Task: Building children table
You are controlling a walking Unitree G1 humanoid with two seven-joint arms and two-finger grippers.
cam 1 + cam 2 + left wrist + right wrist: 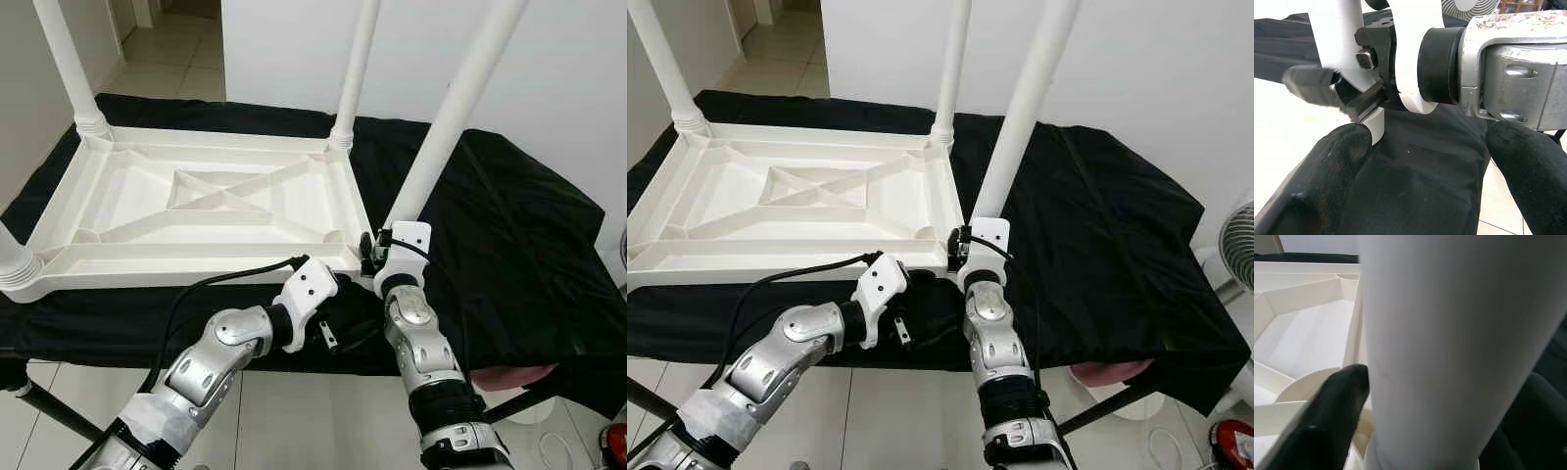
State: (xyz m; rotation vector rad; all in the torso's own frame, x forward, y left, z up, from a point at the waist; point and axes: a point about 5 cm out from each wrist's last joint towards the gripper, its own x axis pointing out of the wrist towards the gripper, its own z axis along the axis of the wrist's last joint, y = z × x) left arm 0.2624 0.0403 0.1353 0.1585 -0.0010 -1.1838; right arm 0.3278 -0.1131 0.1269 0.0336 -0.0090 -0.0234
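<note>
Bright, even indoor light; sharp head views, soft-focus wrist close-ups.

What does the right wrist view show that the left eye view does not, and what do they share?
Right wrist view alone: a close look at the right gripper's black finger lying against the white table leg, with a curved rib at the corner socket.

Left eye view alone: the whole upturned tabletop on the black cloth, three other legs, the left gripper and the tiled floor.

Both: the leg held by the right gripper at the tabletop's near corner.

A black cloth (509, 225) lies beside a fan (1236, 247).
</note>
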